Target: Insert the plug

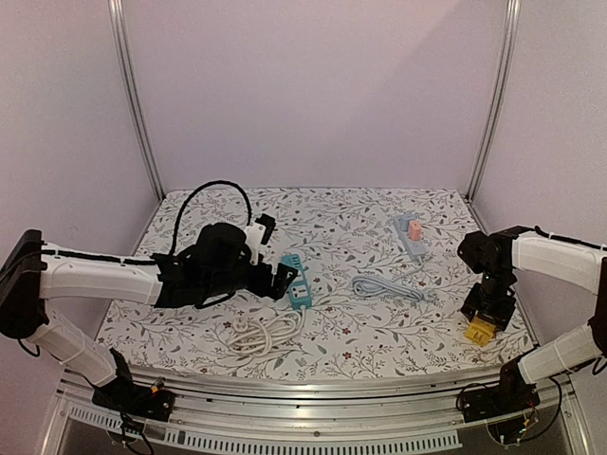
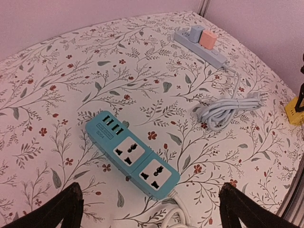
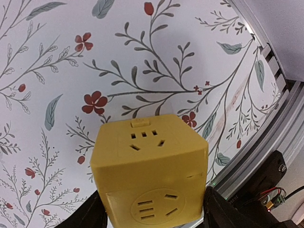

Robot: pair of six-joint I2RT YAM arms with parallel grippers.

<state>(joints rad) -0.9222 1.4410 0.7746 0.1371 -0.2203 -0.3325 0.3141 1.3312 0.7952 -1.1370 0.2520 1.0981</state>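
A teal power strip (image 1: 299,282) with two sockets and USB ports lies mid-table; it also shows in the left wrist view (image 2: 133,154). Its white cord (image 1: 264,332) is coiled in front of it. My left gripper (image 1: 282,278) hovers just left of the strip; in the left wrist view it (image 2: 152,213) is open wide and empty, the strip's cord end lying between its fingers. My right gripper (image 1: 486,318) is closing on a yellow cube plug adapter (image 3: 149,173), low over the table's right front corner. The cube also shows in the top view (image 1: 480,329).
A grey power strip (image 1: 411,235) with a pink plug (image 2: 208,39) and a blue plug (image 2: 195,34) lies at the back right, its grey cord (image 1: 389,287) bundled mid-table. A black cable (image 1: 204,204) loops at the back left. The table's metal edge rail (image 3: 266,156) is close to the cube.
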